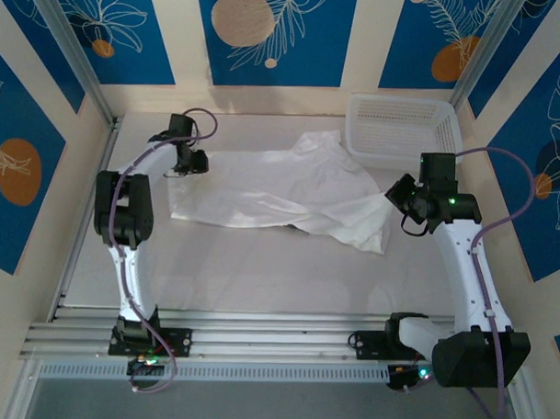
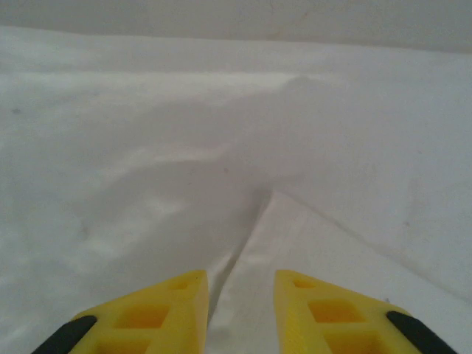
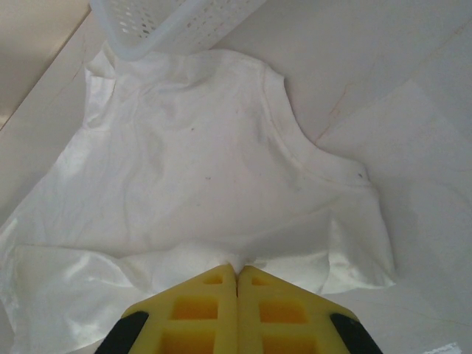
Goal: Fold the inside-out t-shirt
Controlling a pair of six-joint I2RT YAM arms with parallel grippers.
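The inside-out t-shirt (image 1: 271, 191) lies spread and rumpled across the middle of the table, white and thin. My left gripper (image 1: 182, 167) sits low at its far left corner. In the left wrist view its yellow fingers (image 2: 181, 306) stand apart over the cloth (image 2: 147, 199), and a cloth edge runs between them, ungripped. My right gripper (image 1: 395, 197) is at the shirt's right edge. In the right wrist view it (image 3: 237, 269) is shut on a small pinch of the shirt (image 3: 192, 147), whose neckline curves away ahead.
A white mesh basket (image 1: 402, 126) stands at the back right, touching the shirt's far right part; its rim (image 3: 169, 22) overlaps the cloth in the right wrist view. Blue patterned walls close in the table on three sides.
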